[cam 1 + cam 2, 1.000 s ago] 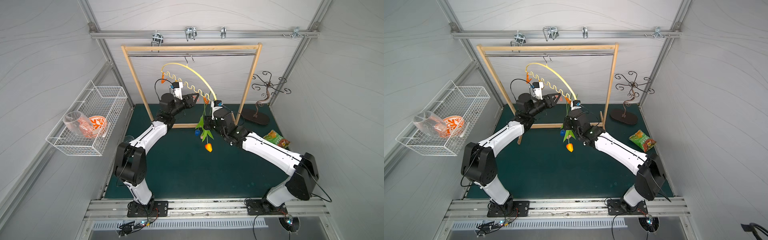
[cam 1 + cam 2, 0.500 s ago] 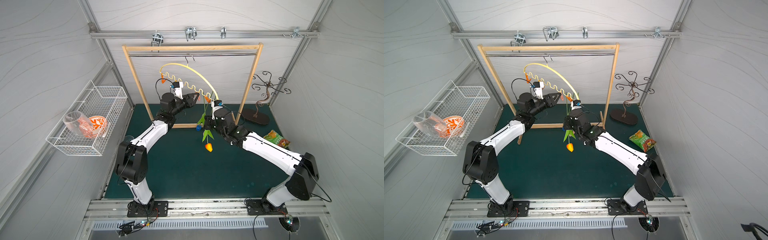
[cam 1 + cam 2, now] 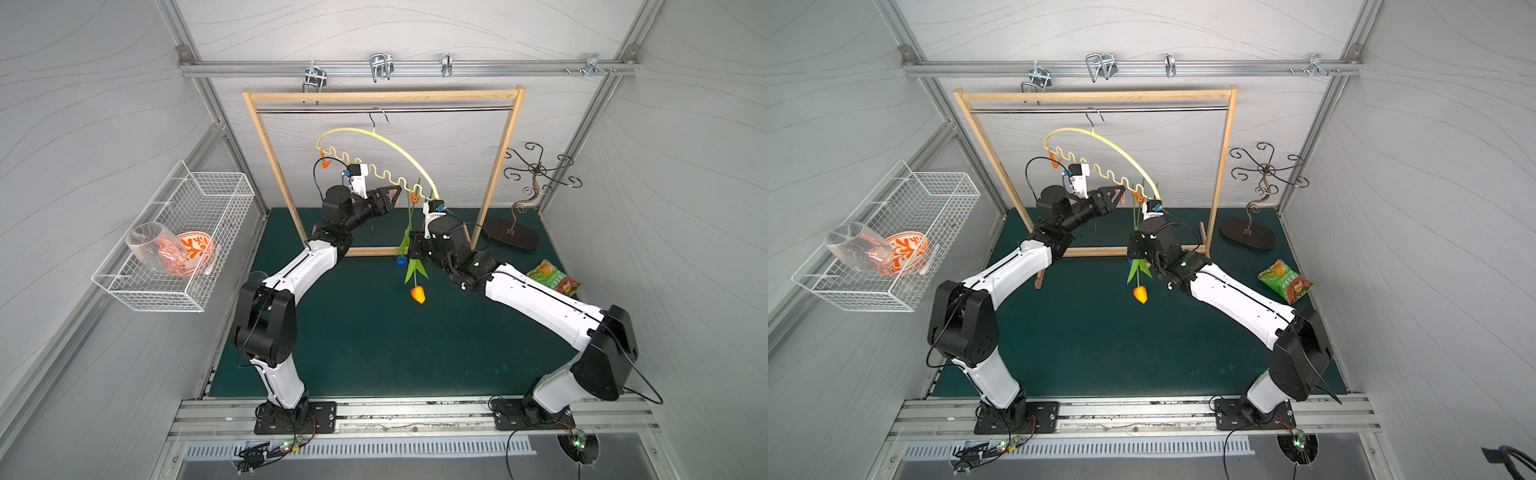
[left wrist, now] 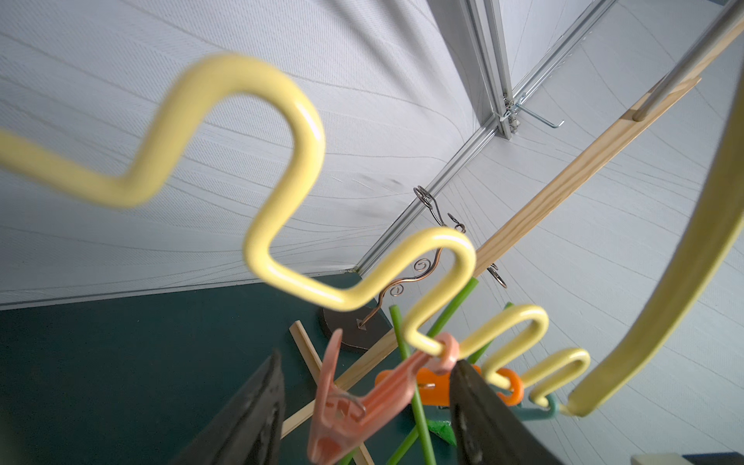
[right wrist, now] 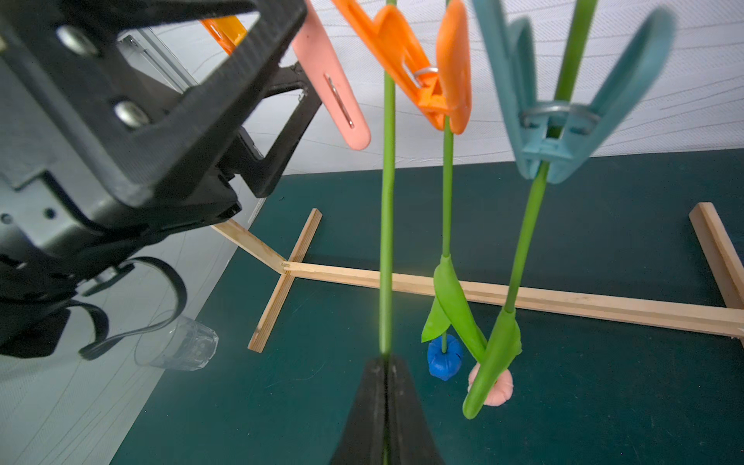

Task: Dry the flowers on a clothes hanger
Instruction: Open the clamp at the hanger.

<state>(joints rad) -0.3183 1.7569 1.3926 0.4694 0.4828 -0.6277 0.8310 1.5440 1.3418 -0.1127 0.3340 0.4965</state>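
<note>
The orange artificial tulip [image 3: 417, 294], with a long thin green stem, is hanging head down under the low end of the pale yellow arched clothes hanger [image 4: 310, 137]. The right tool [image 5: 385, 360] is pinching its bare stem with the jaws fully closed, well under the hanger's pins. The blue tulip [image 5: 445, 360] and the pink tulip [image 5: 493, 388] are hanging just beside it. The blue one is clipped in the orange clothespin [image 5: 406, 60] and the pink one in the teal clothespin [image 5: 555, 149].

The left tool [image 4: 366, 362] is standing with its jaws apart on both sides of the pink clothespin [image 4: 382, 390], the next one along the hanger's wavy bar. A gap is showing on one side, so I think it is not squeezing the pin. In the right wrist view the held stem is passing just beside this pin, not inside its mouth.

The flower is looking very light and its stem smooth and bendy, so it may be slipping or swinging. The bare stem between the leaves and the hanger is the good place for holding. The hanger is hanging free and tilting, so any push is probably going to swing it.

The wooden rack frame [image 3: 382, 96] is enclosing the hanger closely, and the two tools are crowding its low end. Under the hanger, the green tabletop [image 3: 374, 353] is giving open room.
</note>
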